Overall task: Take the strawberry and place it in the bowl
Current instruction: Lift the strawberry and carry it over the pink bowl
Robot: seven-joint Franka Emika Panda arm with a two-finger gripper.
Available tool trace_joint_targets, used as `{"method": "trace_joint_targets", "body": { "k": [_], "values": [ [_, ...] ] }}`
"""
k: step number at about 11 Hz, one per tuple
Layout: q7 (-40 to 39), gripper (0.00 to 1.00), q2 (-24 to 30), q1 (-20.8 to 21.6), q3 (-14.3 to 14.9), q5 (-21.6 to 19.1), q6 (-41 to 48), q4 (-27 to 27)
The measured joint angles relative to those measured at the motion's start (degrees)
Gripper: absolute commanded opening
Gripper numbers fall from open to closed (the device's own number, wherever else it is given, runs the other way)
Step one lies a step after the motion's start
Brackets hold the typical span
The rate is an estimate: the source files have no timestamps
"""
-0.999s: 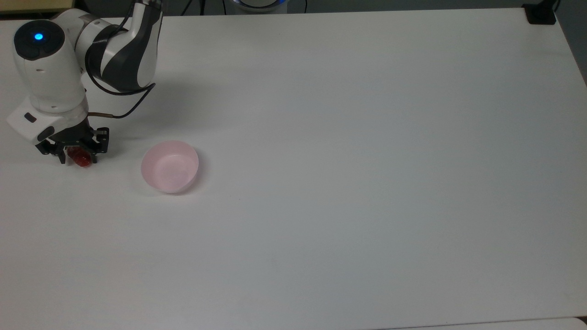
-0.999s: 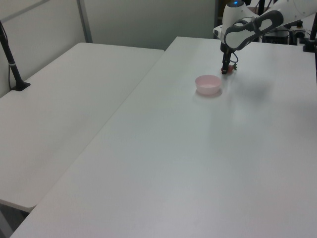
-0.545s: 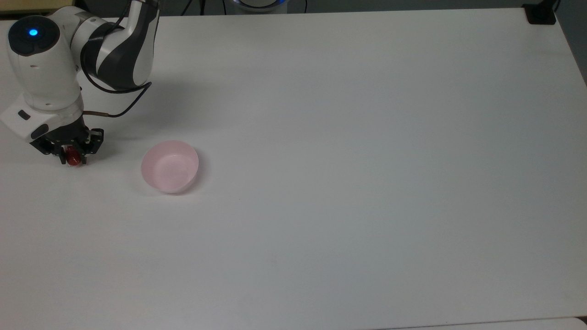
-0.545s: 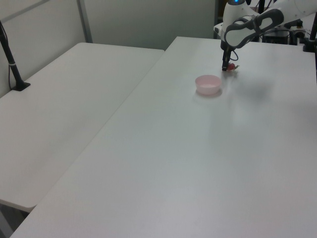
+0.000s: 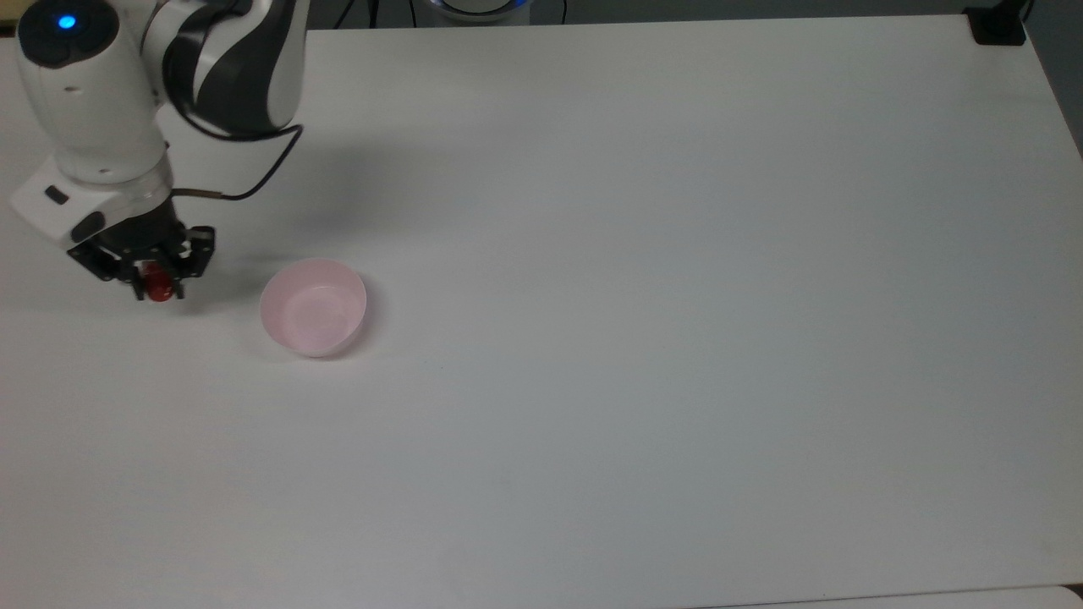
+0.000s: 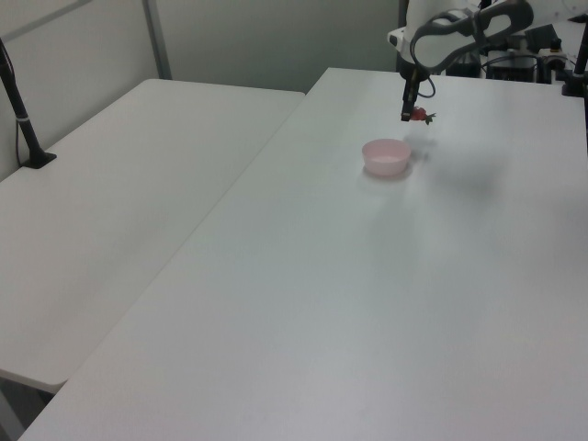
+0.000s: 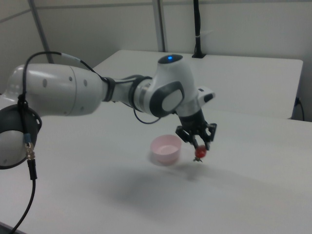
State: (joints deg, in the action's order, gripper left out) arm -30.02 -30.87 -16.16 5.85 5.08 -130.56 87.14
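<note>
The claw (image 5: 157, 272) is pinching the strawberry (image 5: 156, 291) between its two black fingers. The red berry hangs just under the fingertips, up off the white table (image 5: 643, 338). In the right view the claw (image 7: 199, 145) points down and the strawberry (image 7: 199, 153) sits at its tip with its green cap at the bottom, in the air above the table (image 7: 243, 195). In the left view the claw (image 6: 408, 108) holds the strawberry (image 6: 420, 116) higher than the bowl's rim.

The pink bowl (image 5: 313, 306) stands near the claw, off to the top view's right and a little lower in that picture. Nothing lies inside it. In the right view the bowl (image 7: 165, 149) is just to the left of the claw, and in the left view the bowl (image 6: 386, 156) is below the claw and a bit nearer the camera.

Bare table lies between the claw and the bowl. A thin black cable (image 5: 254, 182) loops from the arm (image 5: 228, 68) behind the claw. A second white table (image 6: 119, 211) stands beside this one on the left view's left, with a black pole (image 6: 20, 115) on it
</note>
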Motion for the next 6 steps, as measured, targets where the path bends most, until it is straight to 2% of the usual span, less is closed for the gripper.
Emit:
{"method": "trace_joint_targets", "body": {
  "k": [2, 4, 6],
  "values": [
    [2.51, 0.24, 2.37, 0.21, -3.47, 0.00, 4.65, 0.01],
    [6.51, 0.24, 2.75, 0.96, -6.36, 0.01, 5.28, 0.17],
    [10.86, 0.24, 2.47, 3.13, -6.95, 0.03, 5.34, 0.66]
  ]
}}
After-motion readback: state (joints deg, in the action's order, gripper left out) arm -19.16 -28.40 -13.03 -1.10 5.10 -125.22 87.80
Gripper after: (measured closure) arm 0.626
